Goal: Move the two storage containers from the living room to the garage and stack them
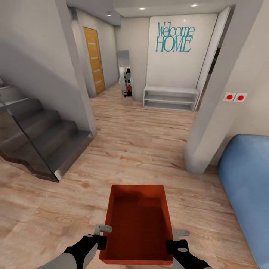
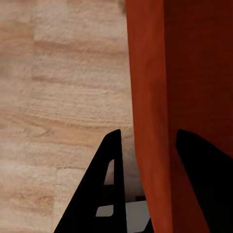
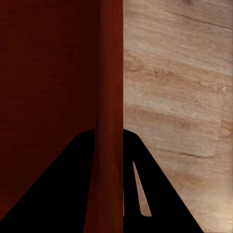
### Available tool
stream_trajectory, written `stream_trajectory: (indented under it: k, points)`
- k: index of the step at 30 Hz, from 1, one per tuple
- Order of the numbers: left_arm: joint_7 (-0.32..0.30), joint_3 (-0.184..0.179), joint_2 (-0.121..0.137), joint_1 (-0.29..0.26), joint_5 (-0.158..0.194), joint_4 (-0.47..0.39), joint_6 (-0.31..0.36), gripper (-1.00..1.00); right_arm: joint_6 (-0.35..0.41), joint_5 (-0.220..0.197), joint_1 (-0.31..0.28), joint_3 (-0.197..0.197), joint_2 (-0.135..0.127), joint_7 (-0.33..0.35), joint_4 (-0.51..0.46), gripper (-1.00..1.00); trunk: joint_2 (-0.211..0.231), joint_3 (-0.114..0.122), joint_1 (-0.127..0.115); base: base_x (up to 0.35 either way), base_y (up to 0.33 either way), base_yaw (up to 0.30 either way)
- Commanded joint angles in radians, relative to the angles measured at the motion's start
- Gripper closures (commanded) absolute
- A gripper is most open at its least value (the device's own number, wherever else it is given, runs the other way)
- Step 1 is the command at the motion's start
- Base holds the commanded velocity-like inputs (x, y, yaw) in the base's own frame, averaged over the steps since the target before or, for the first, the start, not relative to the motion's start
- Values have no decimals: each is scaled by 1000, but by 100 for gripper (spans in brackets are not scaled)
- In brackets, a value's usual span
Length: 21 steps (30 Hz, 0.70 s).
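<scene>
- Your left gripper [image 2: 145, 184] is clamped on the left wall of the storage container [image 1: 139, 224]: in the left wrist view 1 finger [image 2: 99, 194] sits outside the wall and the other inside, with the orange-red wall running between them.
- Your right gripper [image 3: 109, 189] is clamped the same way on the opposite wall, 1 dark finger on each side of it.
- The container hangs between the 2 grippers, open side up and empty, held low in front of you over the light wood plank floor [image 1: 142, 149]. It looks roughly level in the head view.
- You are carrying 1 of the 2 containers; I judge the trip to the garage has hardly begun, since wood floor lies all around.
- Ahead, the pillar [image 1: 215, 112] and the blue sofa [image 1: 246, 186] close in on your right, and the staircase [image 1: 41, 142] on your left. Cut a turn tight and the container's front corners could clip one of them.
- Both holds are thin-wall pinches near the container's near end, so its far end overhangs. A knock or a sharp base stop could pivot it down or pull a wall free.
- Let the arms drift apart and the walls could flex or slip out.
</scene>
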Motion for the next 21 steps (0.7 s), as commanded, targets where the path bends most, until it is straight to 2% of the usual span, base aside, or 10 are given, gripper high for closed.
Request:
stream_trajectory:
  k: [1, 21]
  points:
    - [5, 0, 0, 0, -19, -2, 6, 100, -6, -5, -1, -5, -1, -7, 1, 100, -1, -1, 1, 324, 0, 40]
    - [5, 0, 0, 0, -19, -2, 6, 100, -6, -6, -1, -6, -1, -7, 2, 100, -1, -1, 1, 324, 0, 2]
